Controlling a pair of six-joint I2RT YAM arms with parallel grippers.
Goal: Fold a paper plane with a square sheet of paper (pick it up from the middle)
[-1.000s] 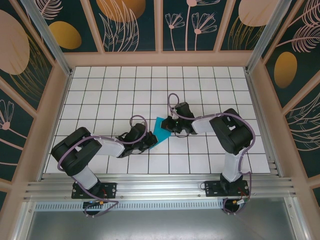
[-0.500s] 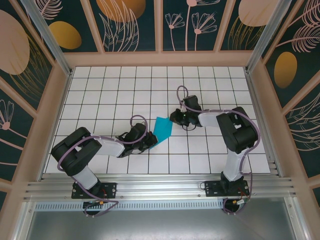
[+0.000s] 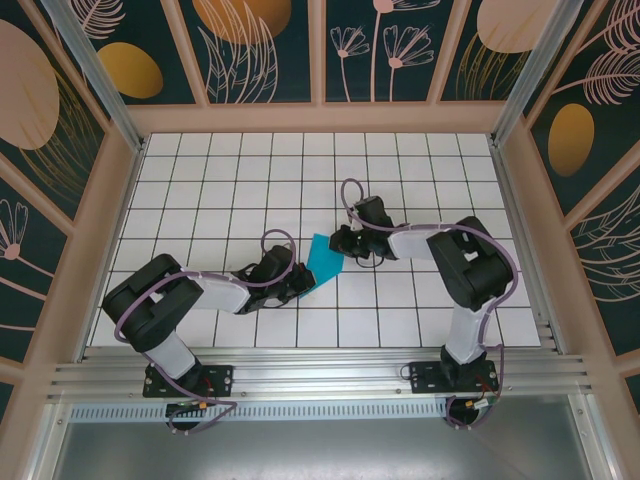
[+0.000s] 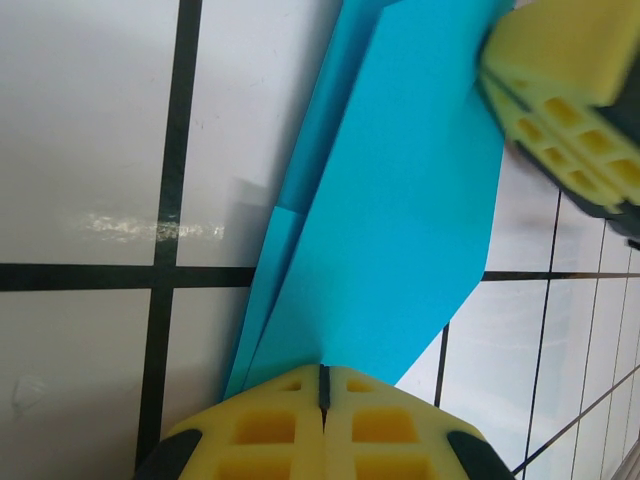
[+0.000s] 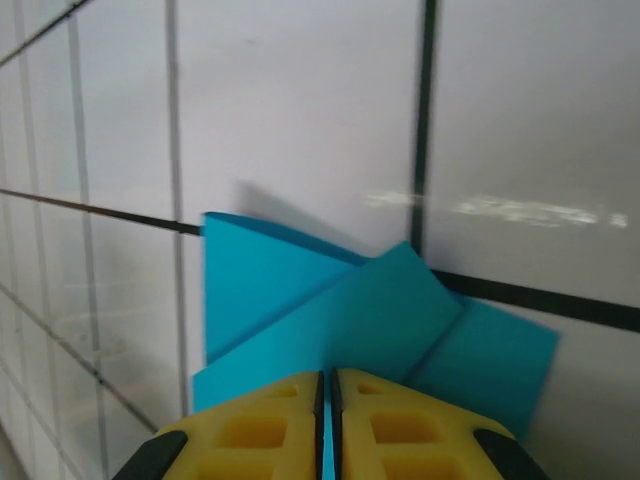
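**A:** What do we see from the overhead camera?

**B:** We see a white tiled table [image 3: 230, 190] with dark grid lines. Near its middle lies a creased, folded sheet of thin teal-blue paper [image 3: 322, 262]. It sits between two black robot arms. The left gripper [image 3: 303, 283] meets the paper's near-left end. The right gripper [image 3: 340, 245] meets its far-right edge.

**A:** And the left wrist camera?

**B:** Here we look along the paper [image 4: 400, 220], which runs up and to the right across the table [image 4: 90, 130]. We can see layered folds along its left side. The left gripper [image 4: 322, 380] has yellow foam pads pressed together at the bottom, clenched on the paper's narrow end. At the upper right we see the yellow pads of the right gripper [image 4: 520, 90] over the paper's far corner.

**A:** And the right wrist camera?

**B:** We see the right gripper [image 5: 327, 385] with its yellow pads slightly apart, at the edge of the paper [image 5: 330, 310]. Beyond the pads, overlapping folded flaps spread out above the table [image 5: 290, 100].
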